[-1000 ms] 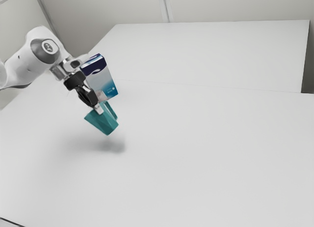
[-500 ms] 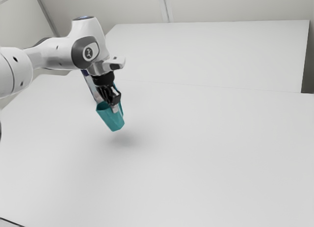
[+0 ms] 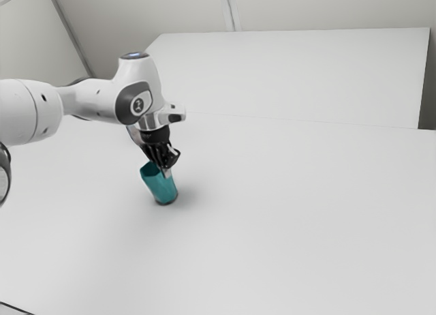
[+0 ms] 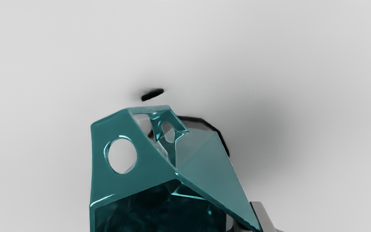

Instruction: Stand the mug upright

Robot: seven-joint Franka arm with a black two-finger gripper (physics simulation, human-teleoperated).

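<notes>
Mug (image 3: 161,185): located on or just above the counter (image 3: 306,192), directly beneath the gripper (image 3: 165,172). The mouth faces up and the base faces down.

Gripper state: closed on the mug's side wall near the rim. In the wrist view, 1 fingertip (image 4: 262,214) bears on the outside of the wall; the opposing finger sits inside the mouth, pinching the wall between the 2.

Governing relation: the mug's long axis runs down from the gripper to the base, close to vertical. The lean toward the exterior view's left roughly matches that of the room's upright edges, so it is probably mostly camera perspective. A small residual tilt cannot be ruled out. The grip is off-center, on the rim side toward the exterior view's right; the handle (image 4: 111,185) stands out from the body, clear of the fingers.

Seating: a dark band follows the base, which suggests contact or a very small gap; which of the 2 cannot be determined.

Next requirement, as judged: bring the base flat onto the counter, keeping the axis vertical, before the grip is released. Caution: because the hold is at 1 side of the rim, releasing above the surface may cause the mug to rock.
</notes>
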